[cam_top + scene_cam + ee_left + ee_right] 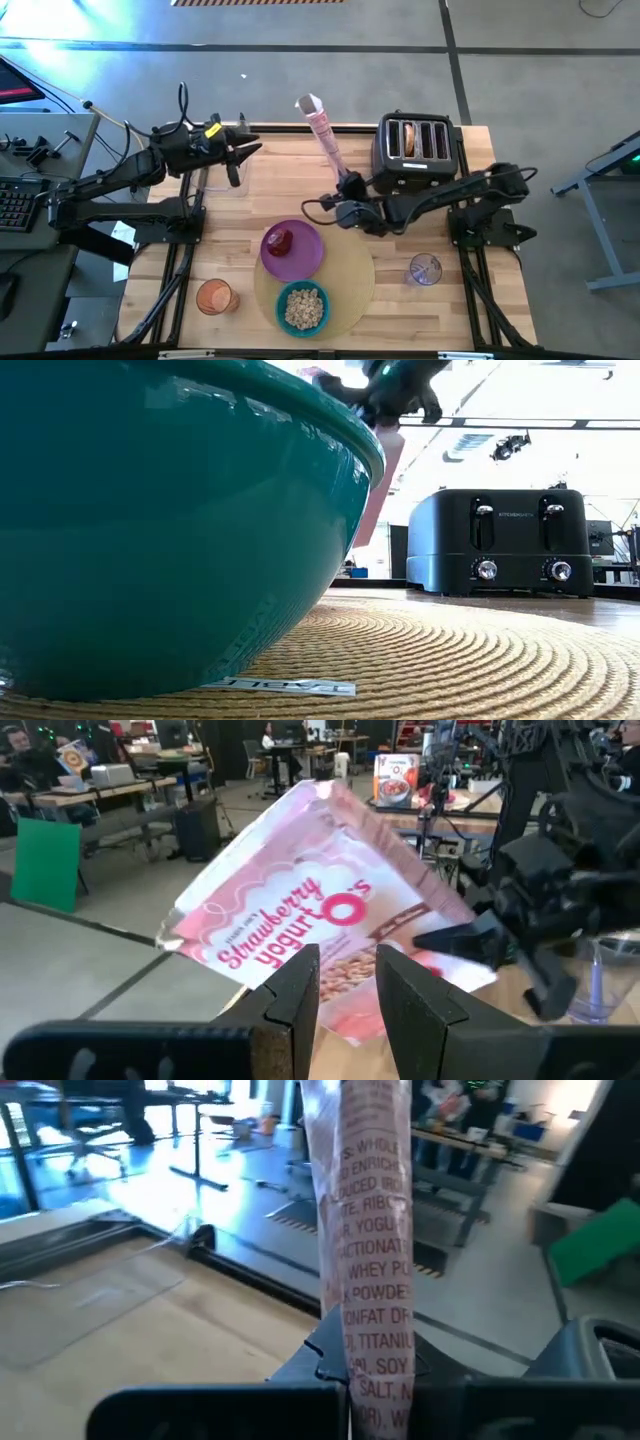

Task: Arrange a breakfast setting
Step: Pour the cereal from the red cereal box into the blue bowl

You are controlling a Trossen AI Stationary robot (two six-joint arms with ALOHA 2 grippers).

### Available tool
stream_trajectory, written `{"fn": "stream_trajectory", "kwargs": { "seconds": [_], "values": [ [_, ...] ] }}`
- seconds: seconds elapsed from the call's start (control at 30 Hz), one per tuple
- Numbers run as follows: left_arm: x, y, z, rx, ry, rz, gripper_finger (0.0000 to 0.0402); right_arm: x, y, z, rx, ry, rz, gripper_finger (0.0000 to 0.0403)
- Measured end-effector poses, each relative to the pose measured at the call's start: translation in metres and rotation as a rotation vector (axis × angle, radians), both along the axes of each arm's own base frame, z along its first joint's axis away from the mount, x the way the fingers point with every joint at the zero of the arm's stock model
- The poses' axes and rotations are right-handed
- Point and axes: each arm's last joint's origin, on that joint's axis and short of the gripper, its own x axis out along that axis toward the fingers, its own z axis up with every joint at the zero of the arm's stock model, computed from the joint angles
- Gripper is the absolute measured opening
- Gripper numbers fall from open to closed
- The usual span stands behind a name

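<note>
My right gripper (348, 188) is shut on the tall pink cereal box (325, 135) over the table's middle. The box leans with its open top toward the far left. My left gripper (348, 990) hovers at the far left, slightly open with nothing between its fingers, facing the box's front (300, 920). On the round tan mat (350, 275) sit the purple plate (300, 262) with the red fruit (280, 240) and the teal bowl (303, 308) of cereal. The orange cup (214, 297) stands left of the mat and the clear glass (425, 269) right of it. My right gripper pinches the cereal box near its lower end, one finger on each broad face, with the printed narrow side (375, 1350) showing between them. The fingers come nearly level from the table's right. The box rises tilted beyond them; its bottom is clear of the table.
The black toaster (415, 150) stands at the far right just behind my right arm, with a bagel (408, 138) in one slot. In the low view the teal bowl (150, 510) fills the near left. Bare wood lies between my left gripper and the plate.
</note>
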Motion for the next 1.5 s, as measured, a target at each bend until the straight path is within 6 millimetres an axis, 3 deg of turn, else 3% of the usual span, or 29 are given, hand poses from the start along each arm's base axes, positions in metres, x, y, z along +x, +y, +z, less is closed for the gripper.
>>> {"fn": "stream_trajectory", "kwargs": {
  "seconds": [0.43, 1.5],
  "values": [
    [0.0, 0.0, -0.002, 0.014, 0.025, -0.002, 0.009, 0.042, -0.019, -0.056, -0.078, -0.092, -0.166, 0.0],
    [-0.001, 0.0, -0.006, 0.0, 0.063, 0.0, 0.009, 0.055, -0.086, -0.085, -0.018, -0.18, -0.197, 0.0]
  ]
}}
